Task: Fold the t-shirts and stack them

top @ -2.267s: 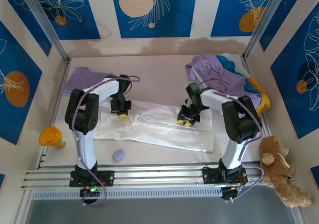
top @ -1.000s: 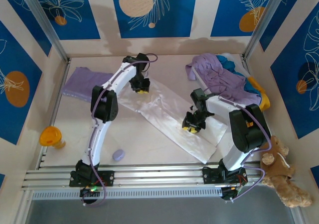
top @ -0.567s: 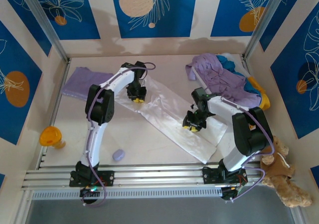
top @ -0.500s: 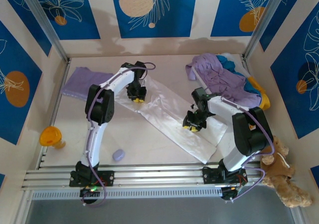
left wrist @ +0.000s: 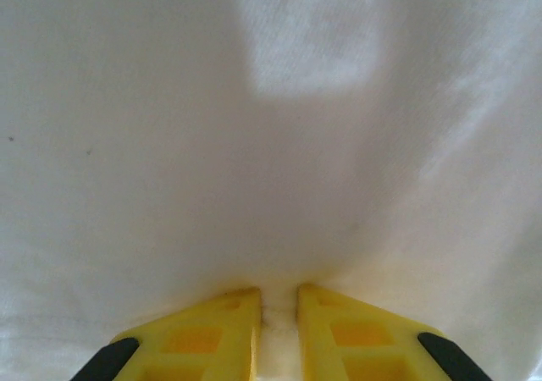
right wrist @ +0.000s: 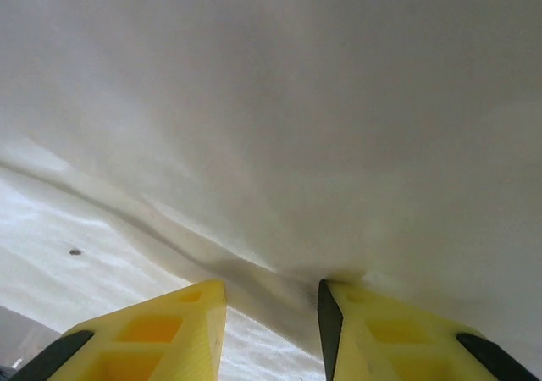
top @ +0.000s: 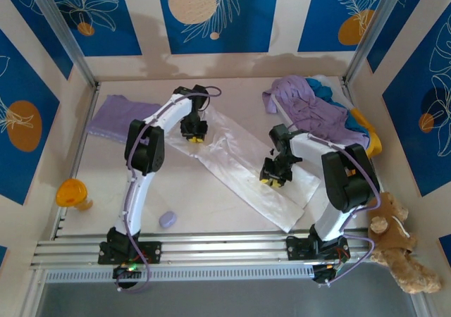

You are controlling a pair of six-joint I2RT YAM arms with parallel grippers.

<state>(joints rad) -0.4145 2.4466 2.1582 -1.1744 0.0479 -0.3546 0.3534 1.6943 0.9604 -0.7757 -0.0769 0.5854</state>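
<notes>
Step in hand, by judgement: folding of white t-shirt [top: 239,170], lying long and narrow on bench [top: 106,179], slantwise from near right to far left. Nearest of all, just off its near edge and not touching: small lavender blob [top: 168,219], no part of job. For a clean fold: carry both ends together at one height; hold cloth taut enough to shed wrinkles, never stretched; lay moving edge square over lower layer before any release; smooth crease afterwards; steer wide of crumpled heap at far right. Right pincer [top: 273,182] on nearer right part of shirt. From wrist, right pincer [right wrist: 271,295] with yellow fingers partly apart, pressing on white t-shirt [right wrist: 296,102]; nothing clamped between them. Farther back, left pincer [top: 193,137] at shirt's far left end. From wrist, left pincer [left wrist: 278,300] with fingers nearly together, resting on white t-shirt [left wrist: 254,144]; none of it clamped. Cloth only pressed on likely to slip under a hard tug, so gentle, matched pulls. Beyond, in far right corner: lavender-purple t-shirt [top: 310,106], teal t-shirt [top: 325,88] and yellow-orange t-shirt [top: 372,144] heaped together, unfolded, for later. Far left: second lavender shirt [top: 116,113] lying flat near white one's far end; probable stack site, fold state hard to judge.
</notes>
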